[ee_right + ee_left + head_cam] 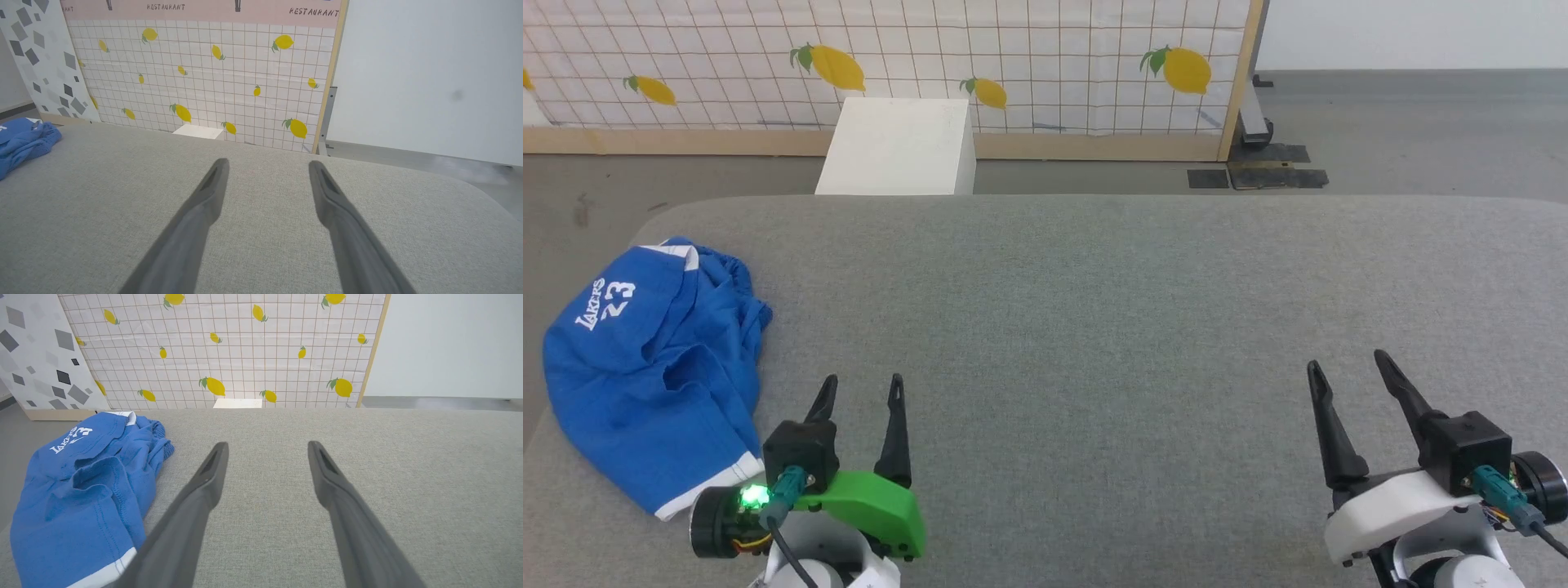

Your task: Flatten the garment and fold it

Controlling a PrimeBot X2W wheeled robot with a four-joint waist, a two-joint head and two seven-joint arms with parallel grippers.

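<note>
Right now both my left gripper and right gripper stand wide, empty. Flattening hasn't begun: the crumpled royal-blue thin-fabric shorts lie just beside the left gripper, on its left, so I'd reach there first and spread them.

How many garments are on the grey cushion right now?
1. The blue shorts lie crumpled at the left edge of the grey cushion, beside the left end effector. Anything bundled underneath them would be hidden.
</note>
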